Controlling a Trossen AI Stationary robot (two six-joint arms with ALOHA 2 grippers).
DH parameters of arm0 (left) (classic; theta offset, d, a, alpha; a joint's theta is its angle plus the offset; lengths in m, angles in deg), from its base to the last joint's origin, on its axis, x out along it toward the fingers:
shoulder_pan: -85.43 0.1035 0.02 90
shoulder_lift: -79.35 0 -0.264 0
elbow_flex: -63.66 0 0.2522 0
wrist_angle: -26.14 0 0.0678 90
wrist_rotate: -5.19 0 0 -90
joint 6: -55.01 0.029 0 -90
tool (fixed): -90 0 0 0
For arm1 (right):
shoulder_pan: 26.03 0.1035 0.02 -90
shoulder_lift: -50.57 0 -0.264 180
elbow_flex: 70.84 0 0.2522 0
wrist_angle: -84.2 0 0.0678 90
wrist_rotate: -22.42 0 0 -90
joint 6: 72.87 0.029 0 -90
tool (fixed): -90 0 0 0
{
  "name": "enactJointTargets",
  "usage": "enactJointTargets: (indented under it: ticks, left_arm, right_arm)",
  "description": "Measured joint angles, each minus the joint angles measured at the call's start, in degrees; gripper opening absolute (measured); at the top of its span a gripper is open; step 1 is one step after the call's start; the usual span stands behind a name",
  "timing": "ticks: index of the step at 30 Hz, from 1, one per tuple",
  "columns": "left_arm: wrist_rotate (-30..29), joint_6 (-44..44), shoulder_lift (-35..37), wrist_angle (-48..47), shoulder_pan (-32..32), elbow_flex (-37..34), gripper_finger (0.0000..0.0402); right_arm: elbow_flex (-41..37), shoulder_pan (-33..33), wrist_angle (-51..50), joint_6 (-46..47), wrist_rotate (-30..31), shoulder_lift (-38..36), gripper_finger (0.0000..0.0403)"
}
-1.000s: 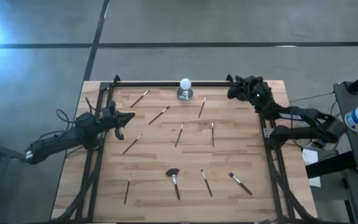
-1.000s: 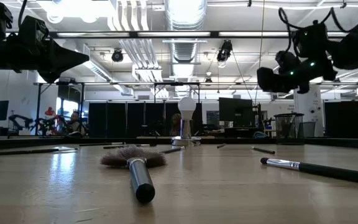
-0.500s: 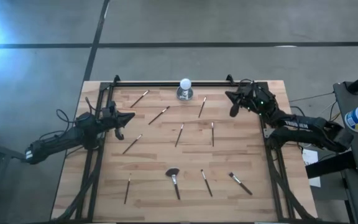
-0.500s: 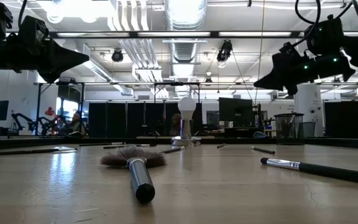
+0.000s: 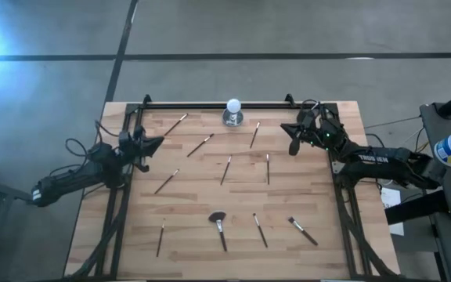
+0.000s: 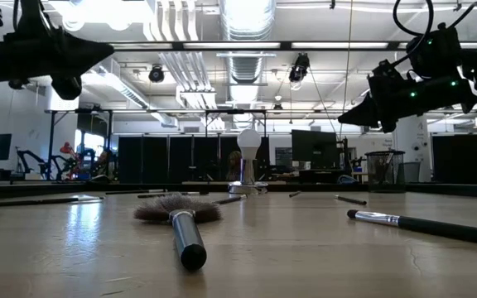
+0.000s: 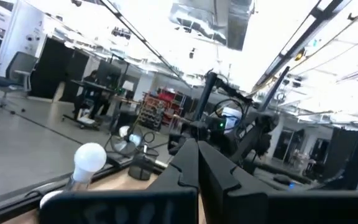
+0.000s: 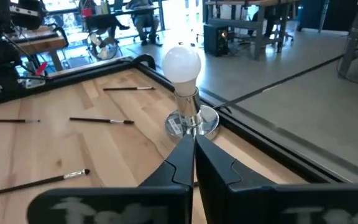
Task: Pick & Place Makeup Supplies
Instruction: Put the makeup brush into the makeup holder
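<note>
Across the table (image 5: pixel 288 258), makeup supplies lie scattered flat, mostly well apart — fan brush (image 5: pixel 218 223) near 6 o'clock, slim brush (image 5: pixel 303 231) toward 5, pencil (image 5: pixel 226 169) at centre, others up toward 11 and 12 beside the white ball on a silver base (image 5: pixel 232 111). Judged light, stiff, thin and prone to rolling; best pinched mid-handle, square across the shaft, clear of soft bristles. No receiving container seen in the high view; a dark mesh cup (image 6: pixel 385 170) shows far off in the low view, contents not discernible. Left claw (image 5: pixel 156 142) at 9 o'clock — pinched closed, empty. Right claw (image 5: pixel 290 138) near 2 o'clock, likewise closed, holding nothing.
</note>
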Motion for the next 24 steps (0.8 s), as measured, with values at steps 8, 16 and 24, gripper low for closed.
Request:
enactJointTargets:
  ticks: [8, 16, 24]
  left_arm:
    - [-3.28, -3.34, -2.49, -1.12, -0.05, 0.68, 0.0000]
    - [-9.17, -7.19, -18.86, -1.15, -0.06, 5.92, 0.0000]
    - [-9.21, -7.14, -41.69, -7.19, -0.06, 19.29, 0.0000]
  right_arm:
    - [-0.09, -0.02, 0.03, -0.85, 0.02, 0.02, 0.0011]
    - [-0.09, -0.02, 0.07, -2.07, 0.02, 0.02, 0.0011]
    - [-0.11, -0.02, 0.07, -3.55, 0.02, 0.02, 0.0011]
